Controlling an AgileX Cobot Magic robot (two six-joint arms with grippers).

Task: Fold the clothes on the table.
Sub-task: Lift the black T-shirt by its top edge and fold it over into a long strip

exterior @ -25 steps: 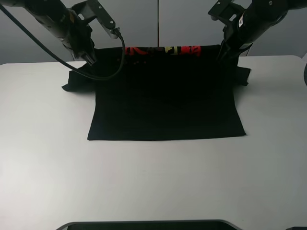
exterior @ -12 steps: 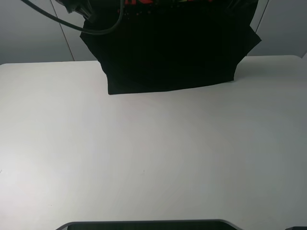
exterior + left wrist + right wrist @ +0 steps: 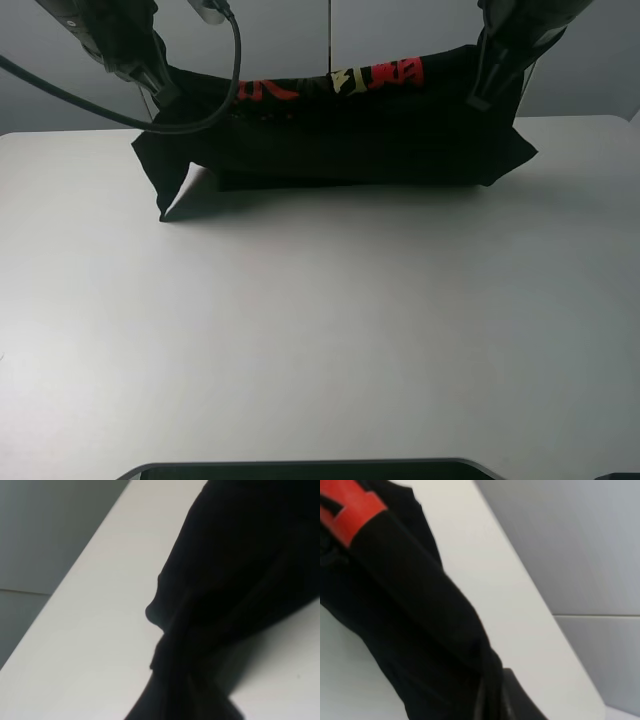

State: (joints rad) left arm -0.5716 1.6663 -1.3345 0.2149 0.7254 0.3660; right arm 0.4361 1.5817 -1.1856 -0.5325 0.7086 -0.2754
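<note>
Black T-shirt (image 3: 350, 140) of soft matte cotton hangs as a wide band at the far side of the counter (image 3: 320, 330), stretched between the two arms. Its upper edge sags slightly in the middle, and red and yellow printed characters (image 3: 380, 75) run along that edge. The left gripper (image 3: 158, 88) pinches the cloth at one upper corner and the right gripper (image 3: 482, 92) at the other, both clamped on the fabric. The lower part hangs just above the smooth white counter in loose folds, with short sleeves jutting out as blunt points on each side. A glossy black cable (image 3: 222, 105) loops in front of the cloth near the left gripper.

Half a second ago the shirt was held higher, its print cut off by the frame and its hem hanging straight. Now it has come down, the folded lower edge is in view, and the cloth hangs just above the counter.

The left wrist view shows dark creased fabric against the pale counter.
</note>
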